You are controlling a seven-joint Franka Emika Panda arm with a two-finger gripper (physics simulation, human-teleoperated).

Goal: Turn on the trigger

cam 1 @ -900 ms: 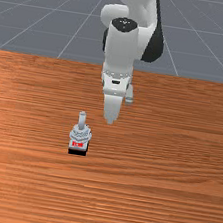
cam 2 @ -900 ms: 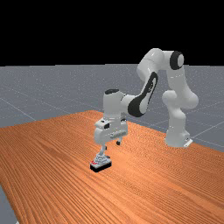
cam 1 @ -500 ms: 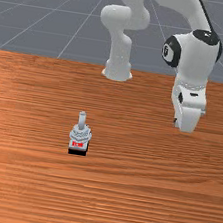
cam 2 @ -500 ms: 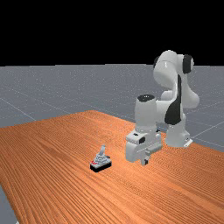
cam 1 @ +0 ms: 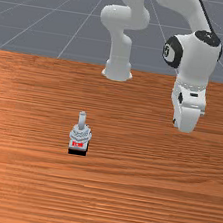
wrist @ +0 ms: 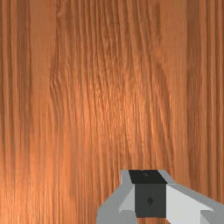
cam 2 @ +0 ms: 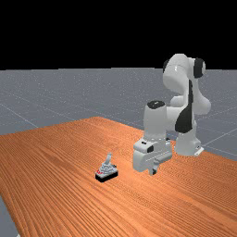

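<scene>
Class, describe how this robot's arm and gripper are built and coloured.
The arm is smooth white and pale grey, with rounded, tube-like segments and black caps and panels around its joints. The gripper has a blocky pale body with small black patches, and grey fingers with black tips.

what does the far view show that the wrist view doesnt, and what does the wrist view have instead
The far view adds the small joystick standing on its black base, with a red mark on it and its stick pointing up. It also adds the white arm, the grey floor and the black backdrop.

The wrist view adds a close look down at the wood grain, with a bright sheen on it.

Both share the orange-brown table and the end effector.
</scene>
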